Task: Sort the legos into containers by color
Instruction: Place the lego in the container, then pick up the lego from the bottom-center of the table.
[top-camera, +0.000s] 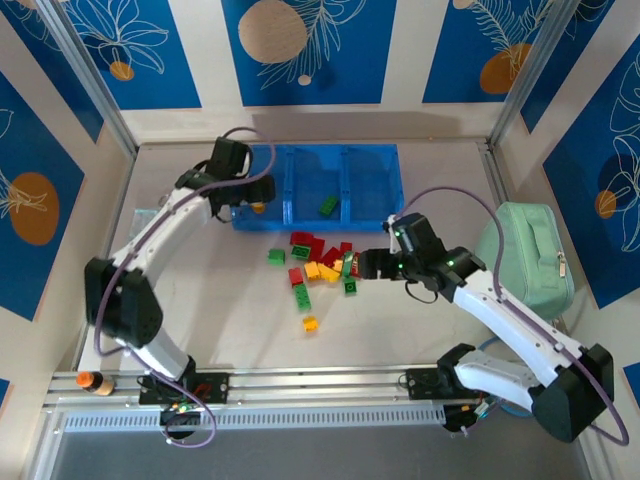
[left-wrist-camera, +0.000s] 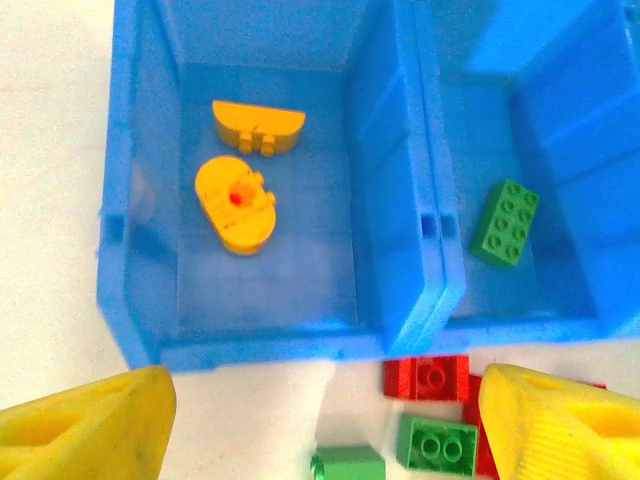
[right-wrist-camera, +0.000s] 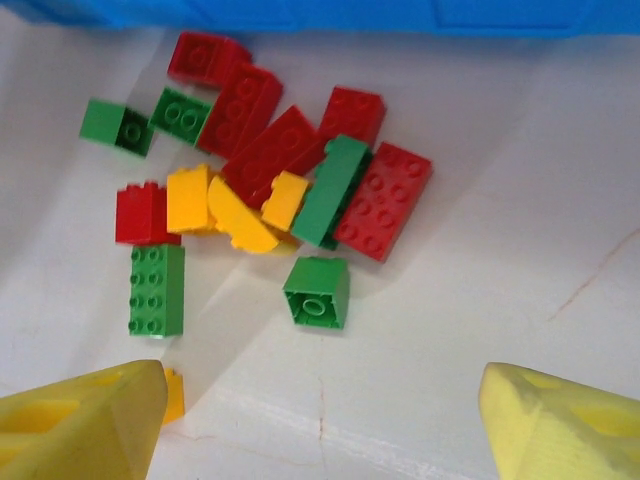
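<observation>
**Two robot arms over a blue tray and a pile of legos**

A pale table (top-camera: 200, 300) carries a translucent blue tray (top-camera: 310, 175) split into three compartments side by side. The left arm (top-camera: 150, 245) reaches to the tray's left end. The right arm (top-camera: 510, 320) reaches toward the table in front of the tray's right half. A mint-green pouch (top-camera: 525, 255) lies to the right of the tray, apart from it.

The left gripper (left-wrist-camera: 325, 400) hangs above the tray's left end. Its yellow fingers are spread wide and hold nothing. The right gripper (right-wrist-camera: 320, 380) hovers above the table in front of the tray. Its fingers are also spread wide and grip nothing.

Most of the legos sit in a loose pile (top-camera: 320, 262) on the table just in front of the tray's middle. The pile mixes red, green and yellow-orange bricks, some touching or overlapping and some lying at angles. A long green brick (right-wrist-camera: 155, 290) and a small green cube (right-wrist-camera: 318, 290) lie at the edge of the pile farthest from the tray. One small yellow brick (top-camera: 310, 323) lies alone, farther from the tray than the pile.

Three pieces lie inside the tray. The left compartment holds a yellow-orange half-round piece (left-wrist-camera: 257, 127) and a yellow-orange round piece (left-wrist-camera: 236, 205), close together. The middle compartment holds a single green brick (left-wrist-camera: 506, 222), lying tilted near its front wall.
</observation>
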